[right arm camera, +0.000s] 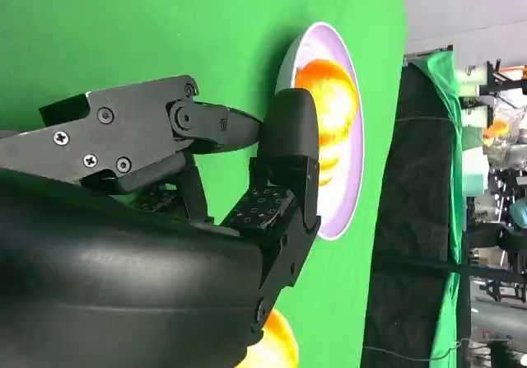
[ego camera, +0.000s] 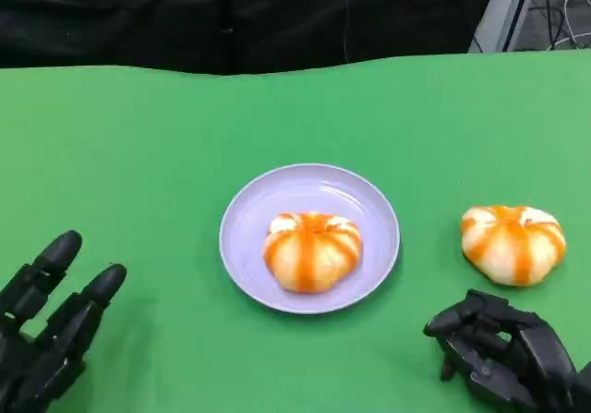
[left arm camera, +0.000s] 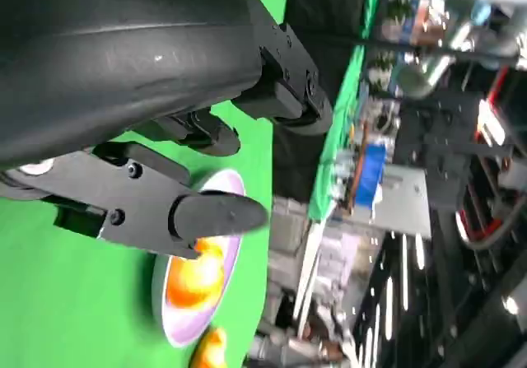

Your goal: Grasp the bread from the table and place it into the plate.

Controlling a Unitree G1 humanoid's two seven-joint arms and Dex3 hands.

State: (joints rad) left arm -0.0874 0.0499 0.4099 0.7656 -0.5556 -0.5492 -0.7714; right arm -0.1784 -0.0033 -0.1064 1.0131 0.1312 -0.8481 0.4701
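Two breads we count: one bread sits on the single plate mid-surface, the other bread toward the right edge; left robot hand spread, right robot hand curled, holding nothing.

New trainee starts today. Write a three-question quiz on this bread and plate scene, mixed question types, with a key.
1. True or false: the plate already holds a bread.
2. Where does the second bread lie? A) on the plate B) on the green table, right of the plate C) in the left hand
3. Fill in: the hand nearest the second bread is the ____ hand.

Key: 1 true; 2 B; 3 right.
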